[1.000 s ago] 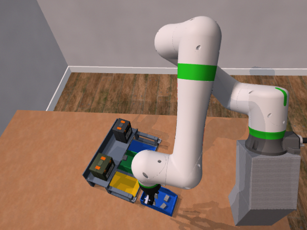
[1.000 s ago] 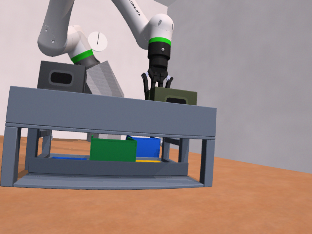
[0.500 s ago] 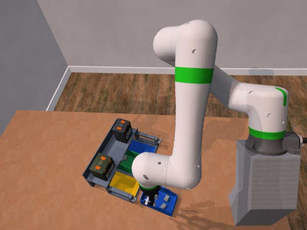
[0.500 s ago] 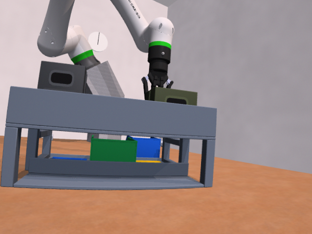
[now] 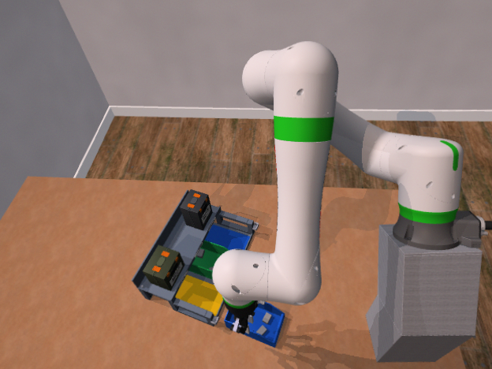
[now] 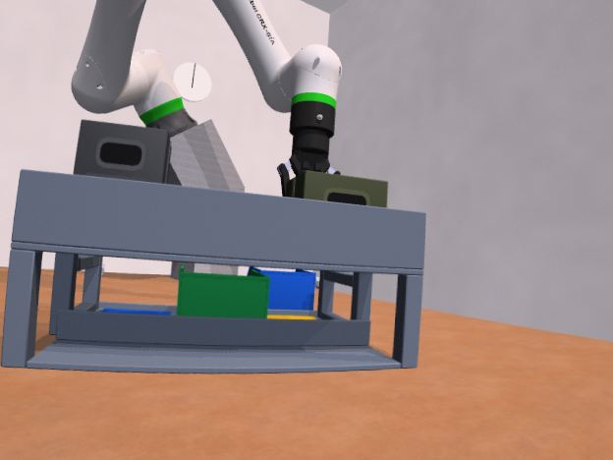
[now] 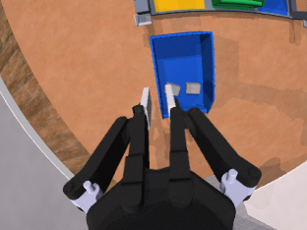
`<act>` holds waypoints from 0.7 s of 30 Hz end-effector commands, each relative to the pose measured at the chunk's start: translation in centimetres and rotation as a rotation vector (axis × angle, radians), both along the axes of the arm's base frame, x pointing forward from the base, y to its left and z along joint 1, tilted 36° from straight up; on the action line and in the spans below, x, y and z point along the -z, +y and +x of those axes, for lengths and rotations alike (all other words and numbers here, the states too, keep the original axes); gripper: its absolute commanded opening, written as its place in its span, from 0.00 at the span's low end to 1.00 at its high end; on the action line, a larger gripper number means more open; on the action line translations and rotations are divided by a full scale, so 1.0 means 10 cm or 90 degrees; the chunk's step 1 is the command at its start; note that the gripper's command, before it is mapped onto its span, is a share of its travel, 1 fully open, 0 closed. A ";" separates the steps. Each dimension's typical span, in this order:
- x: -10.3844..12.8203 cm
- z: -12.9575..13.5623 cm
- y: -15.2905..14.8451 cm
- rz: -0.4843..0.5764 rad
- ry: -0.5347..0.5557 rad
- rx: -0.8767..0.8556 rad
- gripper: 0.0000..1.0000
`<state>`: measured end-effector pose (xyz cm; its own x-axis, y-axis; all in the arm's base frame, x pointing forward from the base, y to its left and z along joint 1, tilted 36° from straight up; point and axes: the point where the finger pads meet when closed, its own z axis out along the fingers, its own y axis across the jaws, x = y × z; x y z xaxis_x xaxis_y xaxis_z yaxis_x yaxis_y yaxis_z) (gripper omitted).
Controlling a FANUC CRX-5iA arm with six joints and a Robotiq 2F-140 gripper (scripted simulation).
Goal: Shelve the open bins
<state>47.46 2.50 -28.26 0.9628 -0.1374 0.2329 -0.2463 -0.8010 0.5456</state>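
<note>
The blue bin (image 5: 258,323) stands on the table in front of the shelf's yellow mark (image 5: 199,295), with grey parts inside. In the wrist view the blue bin (image 7: 184,71) lies straight below me. My gripper (image 7: 157,94) hangs over its near left corner, the fingers a narrow gap apart on either side of the left wall's line, holding nothing. The gripper also shows in the top view (image 5: 240,326). The shelf's blue mark (image 5: 225,237) is bare.
A black box (image 5: 195,208) and an olive box (image 5: 163,266) stand on the shelf's top board. The grey shelf frame (image 6: 214,224) has a front lip. The robot's grey pedestal (image 5: 423,299) stands to the right.
</note>
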 end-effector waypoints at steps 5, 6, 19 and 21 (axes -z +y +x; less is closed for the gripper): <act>0.10 0.02 -0.07 0.000 -0.001 0.000 0.15; 0.11 0.02 -0.08 0.000 -0.001 0.000 0.15; 0.19 0.04 -0.13 0.000 -0.001 0.000 0.15; 0.19 0.04 -0.14 0.000 -0.001 0.000 0.15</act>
